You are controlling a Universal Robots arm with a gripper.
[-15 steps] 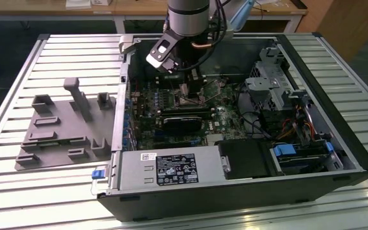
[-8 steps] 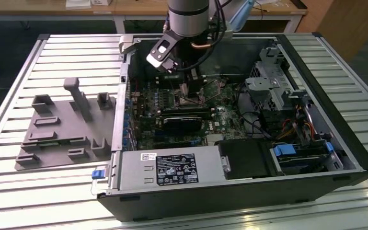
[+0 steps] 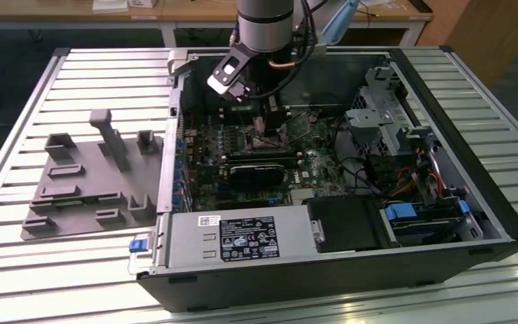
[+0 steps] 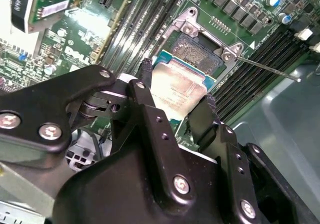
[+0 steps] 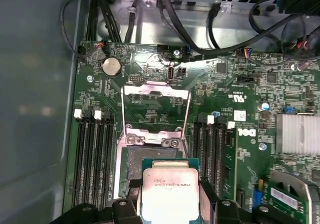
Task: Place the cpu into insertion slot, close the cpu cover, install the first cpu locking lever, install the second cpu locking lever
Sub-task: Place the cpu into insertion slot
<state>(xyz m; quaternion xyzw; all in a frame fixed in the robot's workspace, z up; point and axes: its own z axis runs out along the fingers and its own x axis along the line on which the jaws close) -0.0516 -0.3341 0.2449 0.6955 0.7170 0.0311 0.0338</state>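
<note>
- Gripper [image 4: 178,85] pinches the cpu [image 5: 170,194] by opposite edges, just over the slot [image 5: 145,159] and partly offset from it.
- Done well, I judge: chip level, square to the rim, lowered straight.
- Cover [image 5: 156,91] is open beyond the slot; memory slots [image 5: 92,159] crowd both sides.

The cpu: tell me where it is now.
In both wrist views the cpu is clamped between the fingers of the gripper, beside the open insertion slot and not yet in it, with the raised cpu cover beyond the slot.
</note>
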